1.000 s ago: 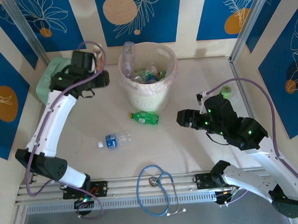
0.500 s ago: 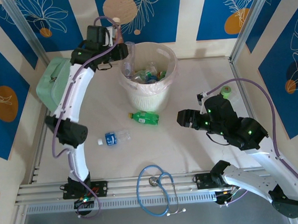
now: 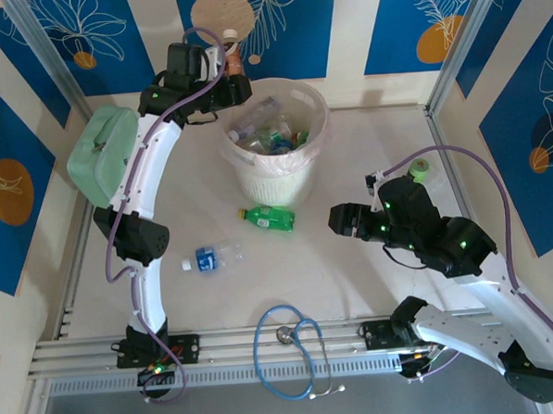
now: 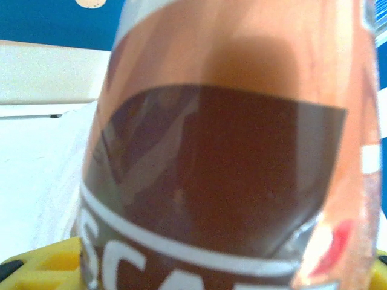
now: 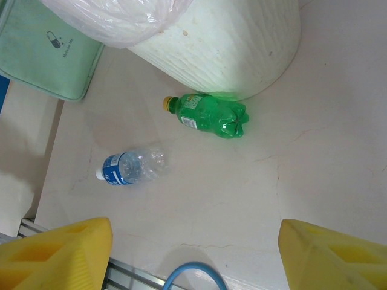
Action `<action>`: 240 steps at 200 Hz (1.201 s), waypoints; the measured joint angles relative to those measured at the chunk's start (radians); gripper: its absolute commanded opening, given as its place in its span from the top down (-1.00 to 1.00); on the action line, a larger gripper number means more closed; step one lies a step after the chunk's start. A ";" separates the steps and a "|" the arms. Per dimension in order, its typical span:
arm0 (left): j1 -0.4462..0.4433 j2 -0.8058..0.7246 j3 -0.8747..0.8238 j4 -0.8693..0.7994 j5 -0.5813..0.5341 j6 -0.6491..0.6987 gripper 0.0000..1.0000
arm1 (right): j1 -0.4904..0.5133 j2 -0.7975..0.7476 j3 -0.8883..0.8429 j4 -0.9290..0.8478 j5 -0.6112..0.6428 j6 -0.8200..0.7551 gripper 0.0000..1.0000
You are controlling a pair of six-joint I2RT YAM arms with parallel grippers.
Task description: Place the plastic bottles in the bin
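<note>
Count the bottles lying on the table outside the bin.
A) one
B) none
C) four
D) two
D: a green bottle lies by the bin and a clear bottle with a blue label lies nearer the arms; the orange bottle is held up in the left gripper.

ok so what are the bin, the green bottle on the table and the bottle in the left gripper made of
The bin: likely rigid plastic, matte cream-white, finely ribbed wall. The green bottle: translucent green plastic, glossy, with highlights and a lobed moulded base. The held bottle: seemingly thin plastic, orange-tinted, wrapped in a shiny brown printed label film; too close to say more.
</note>
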 measured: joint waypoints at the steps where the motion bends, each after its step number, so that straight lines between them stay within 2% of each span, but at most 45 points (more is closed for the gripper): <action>1: -0.001 0.000 0.000 0.000 0.002 -0.002 -0.03 | 0.000 0.000 0.000 0.000 0.000 0.000 -0.47; 38: -0.031 0.000 0.000 0.003 0.047 -0.018 -0.03 | 0.000 0.000 0.000 0.000 0.000 0.000 -0.46; 84: -0.143 0.000 0.000 -0.018 0.050 -0.019 -0.04 | 0.000 0.000 0.000 0.000 0.000 0.000 -0.46; 94: -0.163 0.000 0.000 -0.021 0.051 -0.024 -0.15 | 0.000 0.000 0.000 0.000 0.001 0.000 -0.46; 112: -0.173 0.000 0.000 -0.024 0.052 -0.043 -0.52 | 0.000 -0.001 0.000 -0.001 0.004 0.000 -0.46; 136: -0.172 0.000 0.000 -0.007 0.076 -0.069 -0.76 | 0.000 -0.008 0.000 -0.002 0.004 0.000 -0.47; 198: -0.184 -0.007 -0.003 0.059 0.134 -0.117 -0.78 | 0.000 -0.034 0.000 -0.003 0.004 0.002 -0.47; 220: -0.184 -0.061 -0.038 0.031 0.080 -0.091 -0.76 | 0.000 -0.035 0.000 -0.003 0.005 0.004 -0.46; 240: -0.184 -0.201 -0.187 0.013 -0.005 -0.049 -0.76 | 0.000 -0.039 0.000 -0.003 0.005 0.004 -0.47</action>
